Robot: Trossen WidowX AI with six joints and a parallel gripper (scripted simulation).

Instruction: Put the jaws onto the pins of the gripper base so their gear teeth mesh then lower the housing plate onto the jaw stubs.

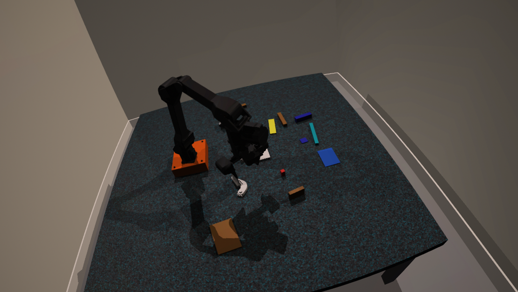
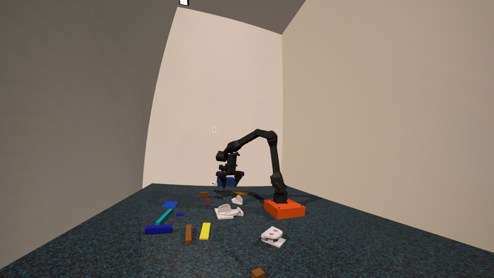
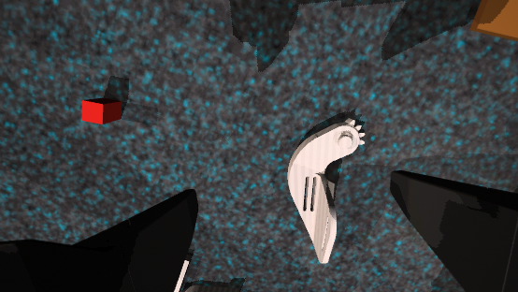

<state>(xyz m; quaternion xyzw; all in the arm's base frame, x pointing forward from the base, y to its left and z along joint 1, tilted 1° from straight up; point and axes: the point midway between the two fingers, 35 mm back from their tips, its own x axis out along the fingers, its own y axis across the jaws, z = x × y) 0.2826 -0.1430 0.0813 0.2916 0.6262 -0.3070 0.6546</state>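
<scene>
A white toothed jaw (image 1: 242,187) (image 2: 236,199) (image 3: 299,173) lies loose on the table, its gear end away from the fingers in the wrist view. My gripper (image 2: 230,186) (image 3: 293,189) is open and empty, above the table, with one finger on each side of this jaw in the wrist view. A flat white plate (image 1: 265,156) (image 2: 223,217), seemingly the gripper base, bears the other jaw (image 2: 224,207); whether it sits on a pin cannot be told. A two-tiered white part (image 2: 270,239) with two round holes, perhaps the housing plate, stands apart. The arm hides much of the base in the top view.
A red block (image 1: 282,172) (image 2: 207,201) (image 3: 100,111) and a brown block (image 1: 296,192) (image 2: 203,194) lie near the jaw. A larger brown block (image 1: 225,235) is at the front. Yellow (image 1: 272,126), teal (image 1: 313,133) and blue (image 1: 328,156) pieces lie farther off. The arm stands on an orange base (image 1: 190,167) (image 2: 290,211).
</scene>
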